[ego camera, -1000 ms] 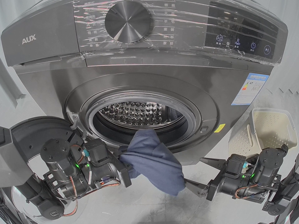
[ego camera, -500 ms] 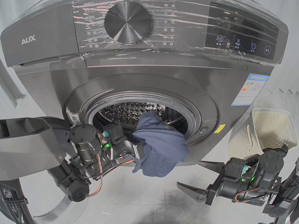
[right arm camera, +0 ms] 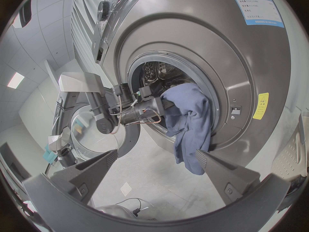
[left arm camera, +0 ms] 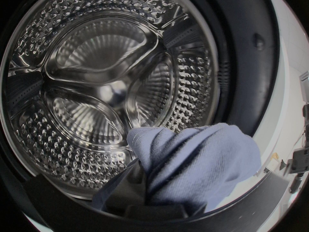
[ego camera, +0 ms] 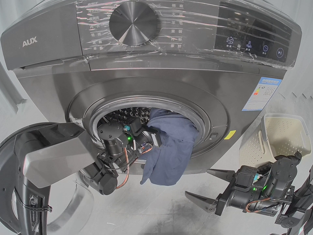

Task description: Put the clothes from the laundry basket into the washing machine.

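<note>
A blue garment (ego camera: 172,147) hangs over the lower rim of the washing machine's round opening (ego camera: 97,121), its top inside the mouth and its tail dangling down the front panel. My left gripper (ego camera: 157,135) is at the opening, shut on the garment's upper part; the cloth hides its fingers. In the left wrist view the bunched garment (left arm camera: 199,158) sits just before the steel drum (left arm camera: 96,81), which holds no other clothes. My right gripper (ego camera: 198,182) stands open low on the right, above the floor, with nothing between its fingers. The cream laundry basket (ego camera: 283,137) stands behind it.
The washer's door (ego camera: 13,167) is swung open at the left, beside my left arm. The basket's visible inside looks bare. Grey floor (ego camera: 156,209) lies open between the machine's front and my right gripper.
My left arm has moved the blue garment down and forward, from in front of the machine into the door opening. The right gripper kept still and open.
</note>
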Tool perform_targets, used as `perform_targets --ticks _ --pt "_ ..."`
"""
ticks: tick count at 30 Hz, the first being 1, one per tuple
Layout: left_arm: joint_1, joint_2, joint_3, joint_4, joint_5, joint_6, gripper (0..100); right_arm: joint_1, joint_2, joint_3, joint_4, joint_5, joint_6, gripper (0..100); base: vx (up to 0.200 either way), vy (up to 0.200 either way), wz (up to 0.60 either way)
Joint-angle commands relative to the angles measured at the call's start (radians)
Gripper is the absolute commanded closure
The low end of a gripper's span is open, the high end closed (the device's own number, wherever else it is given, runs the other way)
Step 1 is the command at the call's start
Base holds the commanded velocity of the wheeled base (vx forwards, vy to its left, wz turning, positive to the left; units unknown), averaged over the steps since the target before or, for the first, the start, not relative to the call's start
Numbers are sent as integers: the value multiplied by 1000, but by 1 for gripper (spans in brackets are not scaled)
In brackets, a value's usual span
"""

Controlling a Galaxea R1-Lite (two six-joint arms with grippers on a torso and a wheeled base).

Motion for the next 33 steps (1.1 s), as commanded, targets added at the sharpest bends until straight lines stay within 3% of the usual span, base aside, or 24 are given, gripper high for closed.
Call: perform_targets --ticks 1,7,33 --pt "47 106 -164 22 55 1 100 1 2 0 0 1 0 0 0 0 0" --pt "50 110 -241 65 91 0 100 1 3 0 0 1 0 0 0 0 0" --pt "78 145 -395 152 147 -12 100 30 3 -1 0 -1 8 0 0 0 0"
